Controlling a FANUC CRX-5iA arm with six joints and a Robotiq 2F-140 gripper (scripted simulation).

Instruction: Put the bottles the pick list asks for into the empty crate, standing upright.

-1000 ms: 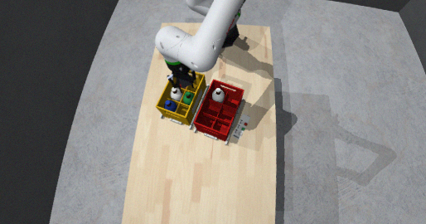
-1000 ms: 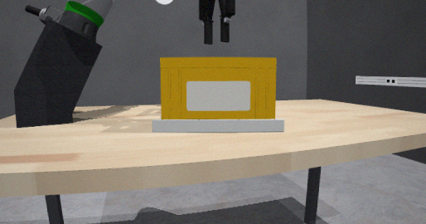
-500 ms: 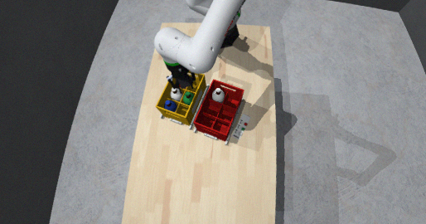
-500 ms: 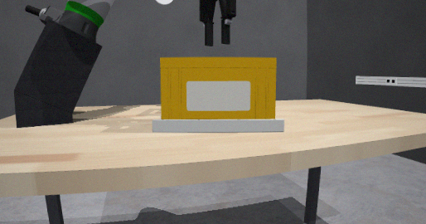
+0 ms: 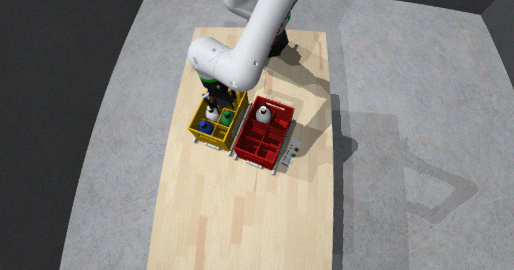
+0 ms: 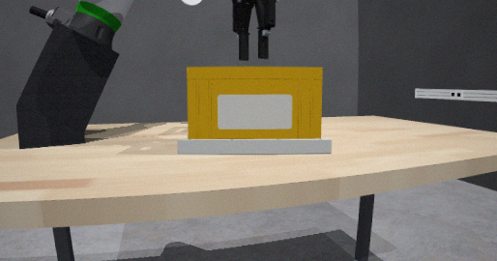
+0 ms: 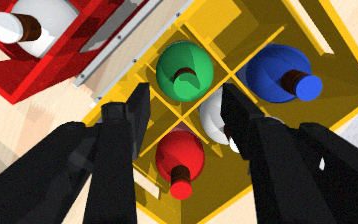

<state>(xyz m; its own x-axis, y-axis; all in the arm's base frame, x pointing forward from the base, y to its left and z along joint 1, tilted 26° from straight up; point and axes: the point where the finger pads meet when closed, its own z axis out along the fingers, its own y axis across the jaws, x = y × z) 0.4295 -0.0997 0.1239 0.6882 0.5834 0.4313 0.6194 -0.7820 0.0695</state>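
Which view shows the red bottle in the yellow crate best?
The wrist view: the red bottle stands in a yellow crate cell below the open pincer. In the top view the arm hides it; in the exterior view the crate wall does.

Yellow crate [image 7: 325,30], red crate [image 7: 10,85]; green [image 7: 185,70], blue [image 7: 277,72], red bottles [image 7: 180,155]

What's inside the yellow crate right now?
The yellow compartmented crate holds four upright bottles: green, blue, red and white. The black pincer, open and empty, partly covers the white one; compartment floors are hidden beneath the bottles.
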